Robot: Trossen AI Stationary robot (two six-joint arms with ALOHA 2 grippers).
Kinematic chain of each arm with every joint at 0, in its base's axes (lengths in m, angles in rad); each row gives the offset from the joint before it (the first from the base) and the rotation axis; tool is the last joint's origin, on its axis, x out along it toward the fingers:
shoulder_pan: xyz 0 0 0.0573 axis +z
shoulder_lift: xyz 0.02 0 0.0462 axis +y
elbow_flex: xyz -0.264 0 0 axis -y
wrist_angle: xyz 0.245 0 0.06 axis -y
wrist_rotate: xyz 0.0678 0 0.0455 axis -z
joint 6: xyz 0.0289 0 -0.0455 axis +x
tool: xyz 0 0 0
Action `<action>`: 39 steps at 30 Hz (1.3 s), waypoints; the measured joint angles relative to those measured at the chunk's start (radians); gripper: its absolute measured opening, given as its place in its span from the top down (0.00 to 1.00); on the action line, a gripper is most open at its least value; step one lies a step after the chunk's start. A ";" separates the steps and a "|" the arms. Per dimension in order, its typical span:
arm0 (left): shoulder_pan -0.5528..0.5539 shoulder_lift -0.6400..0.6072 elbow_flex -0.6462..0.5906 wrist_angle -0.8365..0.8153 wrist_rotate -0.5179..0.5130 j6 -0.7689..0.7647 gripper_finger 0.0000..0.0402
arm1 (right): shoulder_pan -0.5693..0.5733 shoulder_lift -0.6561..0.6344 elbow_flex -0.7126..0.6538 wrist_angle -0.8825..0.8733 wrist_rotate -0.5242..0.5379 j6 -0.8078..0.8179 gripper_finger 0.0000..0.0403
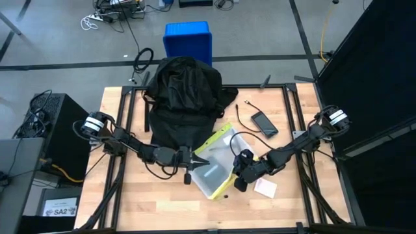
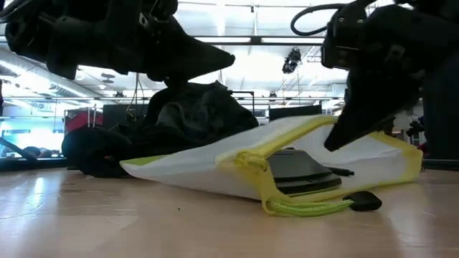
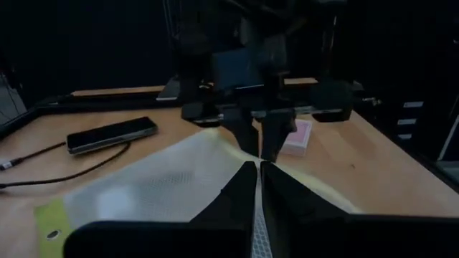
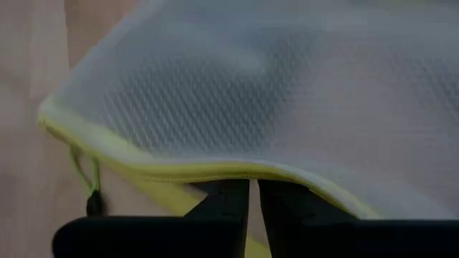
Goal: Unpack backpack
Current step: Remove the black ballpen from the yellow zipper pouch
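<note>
Backpack: the black backpack [image 1: 181, 97] sits at the 12 o'clock side of the table [image 1: 156, 201], in the middle. It looks floppy.
My left claw: my left gripper [image 1: 192, 160] is shut and empty, up over the 9 o'clock edge of the pouch.
My right claw: my right gripper [image 1: 239, 179] is squeezed on the yellow zipper edge at the pouch's 3 o'clock side.
Pouch: the white mesh pouch [image 1: 214, 166] with yellow trim lies just at 6 o'clock of the backpack. Something dark and flat is inside it. Its green cord [image 2: 310, 208] lies on the wood.
Already out: a phone [image 1: 264, 123] with its cable [image 1: 242, 116] at 2 o'clock, and a small pink-and-white card [image 1: 265, 188] at 4 o'clock, next to my right claw.
Bin: a blue bin [image 1: 187, 39] stands on the floor past the table at 12 o'clock.
How far: I think a good part is done, since some things lie out.
Left to do: set the pouch down. I cannot see if more is inside the backpack.
</note>
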 joint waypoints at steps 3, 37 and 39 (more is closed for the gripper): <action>0.000 0.000 0.023 -0.086 0.000 -0.001 0.99 | -0.028 0.000 0.000 0.045 0.027 -0.027 0.97; 0.033 0.010 0.092 -0.261 -0.083 -0.081 0.39 | -0.133 0.000 0.000 0.393 0.020 -0.306 1.00; 0.033 0.019 0.092 -0.244 -0.082 -0.081 0.39 | -0.133 0.000 0.000 0.396 0.020 -0.306 0.99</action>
